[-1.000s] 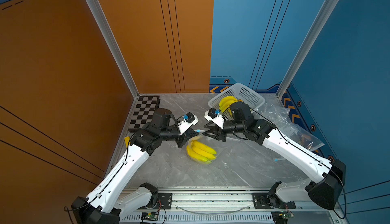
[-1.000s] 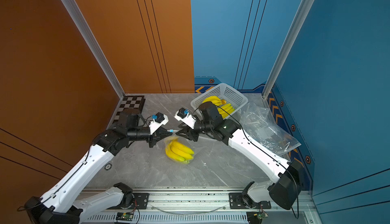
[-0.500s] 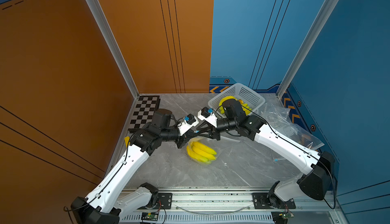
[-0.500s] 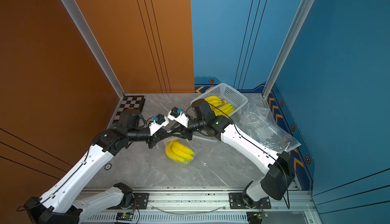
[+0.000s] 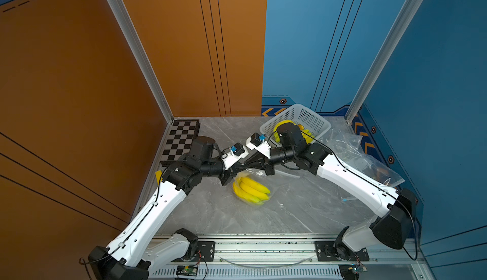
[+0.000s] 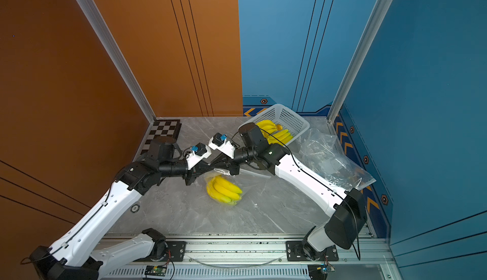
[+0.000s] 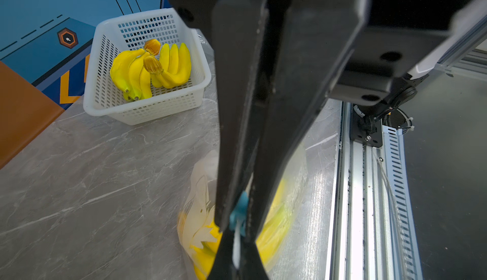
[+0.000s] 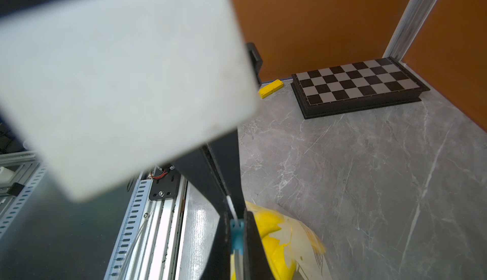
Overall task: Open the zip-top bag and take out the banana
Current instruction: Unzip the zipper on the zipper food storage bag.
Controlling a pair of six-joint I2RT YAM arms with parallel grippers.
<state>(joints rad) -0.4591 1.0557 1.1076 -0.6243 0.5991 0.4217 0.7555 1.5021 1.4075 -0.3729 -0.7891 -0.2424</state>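
While the left jaws clench the strip of the zip-top bag (image 7: 200, 207) and the right jaws its blue slider (image 8: 236, 235), the banana bunch (image 5: 251, 190) sags bagged just beneath; the film looks limp, slippery, so grip the stiffer zip edge.

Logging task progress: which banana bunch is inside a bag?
The bunch hanging beneath the grippers, enclosed in the clear zip-top bag. The other two bunches lie bare in the white basket at the back.
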